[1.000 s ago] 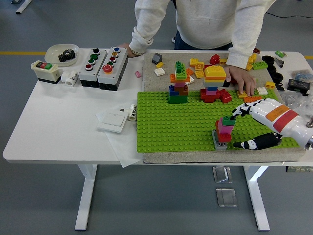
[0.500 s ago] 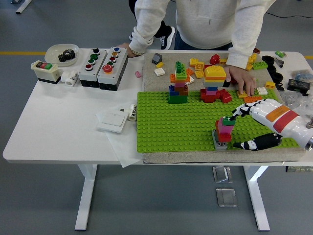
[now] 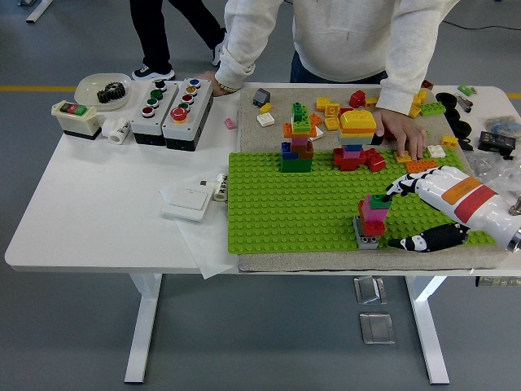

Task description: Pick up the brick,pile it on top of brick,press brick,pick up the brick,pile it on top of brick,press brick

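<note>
On the white bench (image 3: 98,212) lies a green baseplate (image 3: 309,204) on a grey mat (image 3: 350,262), taking up the right half. Behind it, on the mat, loose bricks (image 3: 330,110) are scattered in yellow, orange, red and white. Three stacks stand on the plate: a far left stack (image 3: 297,142), a middle one with a yellow top (image 3: 356,140), and the near stack (image 3: 373,216), grey at the base, then red, pink and a green brick on top. To the left sit two button boxes (image 3: 171,112), a smaller switch box (image 3: 75,119), a white bowl (image 3: 102,88) with a dark gear in it, and a white wall switch (image 3: 189,198) on paper. The floor is grey with a yellow line at far left.

The right hand (image 3: 407,213) reaches in from the right, fingers spread and gripping nothing; its upper fingertips (image 3: 391,191) are at the top of the near stack, the thumb low on the plate beside the base. Whether the tips actually touch the green brick I cannot tell. The left arm is out of sight.

A person in a pale sweatshirt leans over the far edge, one hand (image 3: 400,134) resting among the loose bricks, the other by the button boxes.

Against the earlier frames, the hand and stack are unchanged in place. A second person's legs (image 3: 155,37) now show at upper left, having moved leftward behind the bench.
</note>
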Available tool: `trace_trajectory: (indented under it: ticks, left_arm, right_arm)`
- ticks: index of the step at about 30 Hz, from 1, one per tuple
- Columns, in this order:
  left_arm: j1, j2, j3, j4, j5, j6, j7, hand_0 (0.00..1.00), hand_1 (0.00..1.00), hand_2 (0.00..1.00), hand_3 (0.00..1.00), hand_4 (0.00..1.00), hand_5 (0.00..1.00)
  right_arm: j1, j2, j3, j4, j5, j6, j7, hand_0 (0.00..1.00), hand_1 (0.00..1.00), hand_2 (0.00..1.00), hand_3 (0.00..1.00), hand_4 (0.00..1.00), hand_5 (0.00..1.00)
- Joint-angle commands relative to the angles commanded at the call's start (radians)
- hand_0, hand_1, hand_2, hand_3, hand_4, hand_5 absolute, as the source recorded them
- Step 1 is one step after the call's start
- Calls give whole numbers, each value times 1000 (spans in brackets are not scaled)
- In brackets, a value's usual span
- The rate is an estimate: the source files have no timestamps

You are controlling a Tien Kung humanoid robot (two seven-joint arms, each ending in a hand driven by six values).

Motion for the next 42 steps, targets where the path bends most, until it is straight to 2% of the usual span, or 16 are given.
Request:
trace_trajectory:
  ticks: [34, 42]
  left_arm:
    - [-3, 1, -3, 0, 0, 0, 0, 829, 719, 600, 533, 527, 511]
    - [-5, 1, -3, 0, -2, 0, 0, 829, 720, 600, 533, 527, 511]
  right_arm:
    - [4, -5, 18, 9, 19, -11, 10, 586, 612, 740, 661, 939, 518]
    - [-1, -5, 5, 28, 34, -35, 28, 593, 622, 742, 659, 939, 518]
